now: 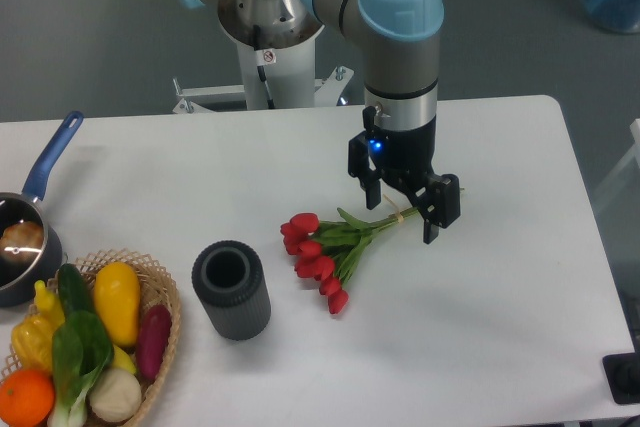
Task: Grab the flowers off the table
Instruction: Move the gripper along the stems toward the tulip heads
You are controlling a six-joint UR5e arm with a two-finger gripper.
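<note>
The flowers, a bunch of red tulip buds with green leaves and pale stems, lie on the white table near its middle, buds pointing lower left. My gripper hangs open over the stem end. Its fingertips are well above the tabletop, and I cannot tell whether they touch the stems.
A dark grey ribbed cylinder stands left of the flowers. A wicker basket of vegetables and fruit sits at the front left corner, with a blue-handled pot behind it. The table's right edge runs close by.
</note>
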